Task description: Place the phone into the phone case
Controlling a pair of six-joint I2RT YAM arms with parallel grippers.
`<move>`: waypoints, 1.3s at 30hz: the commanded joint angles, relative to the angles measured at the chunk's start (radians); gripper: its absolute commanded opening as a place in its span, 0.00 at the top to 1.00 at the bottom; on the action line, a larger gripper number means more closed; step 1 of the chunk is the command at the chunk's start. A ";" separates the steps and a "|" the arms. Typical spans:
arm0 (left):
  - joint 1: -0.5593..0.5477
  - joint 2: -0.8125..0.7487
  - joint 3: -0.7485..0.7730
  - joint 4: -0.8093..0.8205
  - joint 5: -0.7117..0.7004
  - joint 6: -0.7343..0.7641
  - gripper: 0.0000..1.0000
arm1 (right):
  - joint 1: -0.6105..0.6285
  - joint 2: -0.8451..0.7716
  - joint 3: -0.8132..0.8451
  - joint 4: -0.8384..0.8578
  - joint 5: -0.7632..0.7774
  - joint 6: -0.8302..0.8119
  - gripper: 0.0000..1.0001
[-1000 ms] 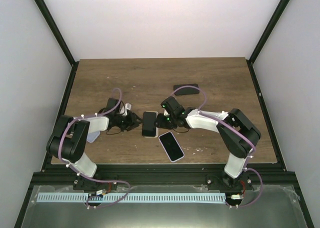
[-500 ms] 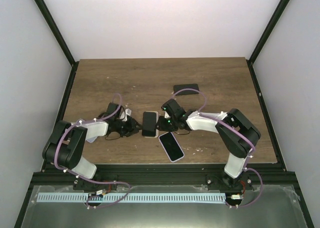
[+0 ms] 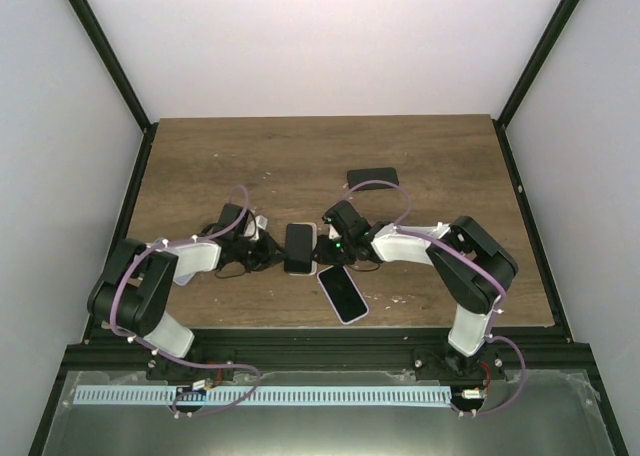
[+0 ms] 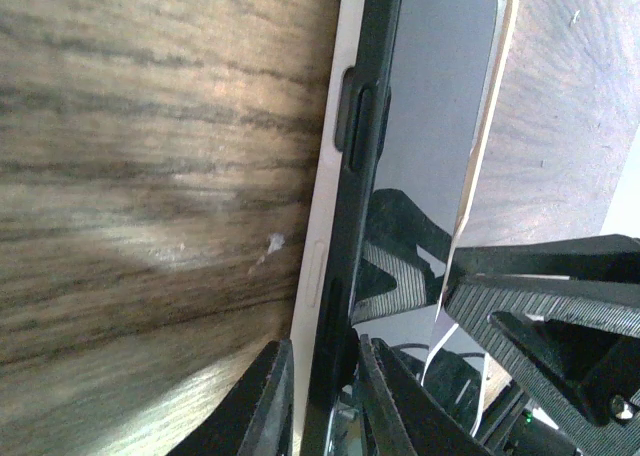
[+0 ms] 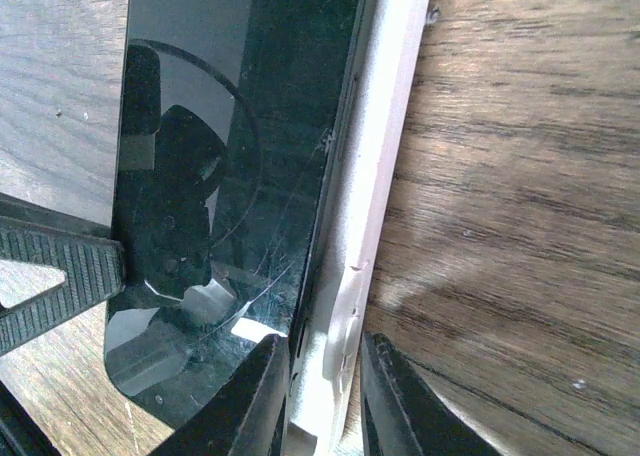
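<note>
A black phone [image 3: 299,246] lies screen up on a white phone case [image 3: 311,267] in the middle of the table. My left gripper [image 3: 268,253] is at its left long edge and my right gripper [image 3: 325,244] at its right one. In the left wrist view the left gripper [image 4: 320,344] straddles the white case rim [image 4: 320,236] and the phone's black side [image 4: 365,126], both fingers pressed against them. In the right wrist view the right gripper [image 5: 320,341] has one finger on the cracked screen [image 5: 220,126] and the other beneath the case rim [image 5: 385,146].
A second phone in a pale lilac case [image 3: 342,293] lies just in front of the right gripper. A dark phone-like slab [image 3: 372,178] rests farther back on the right. The table's front edge [image 3: 330,326] is close in front of the second phone.
Both grippers have closed in on the phone's long edges, their jaws narrowing. The left arm has shifted slightly toward the phone.
</note>
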 commanded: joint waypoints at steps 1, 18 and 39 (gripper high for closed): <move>-0.002 0.028 0.027 0.036 -0.025 -0.006 0.82 | -0.004 0.014 -0.003 0.026 -0.009 0.003 0.79; -0.055 0.101 0.071 0.088 -0.059 -0.033 0.87 | -0.004 0.017 -0.033 0.091 -0.032 0.026 0.84; -0.047 0.126 0.244 -0.137 -0.204 0.099 0.68 | -0.065 -0.005 -0.031 0.111 -0.021 -0.043 0.74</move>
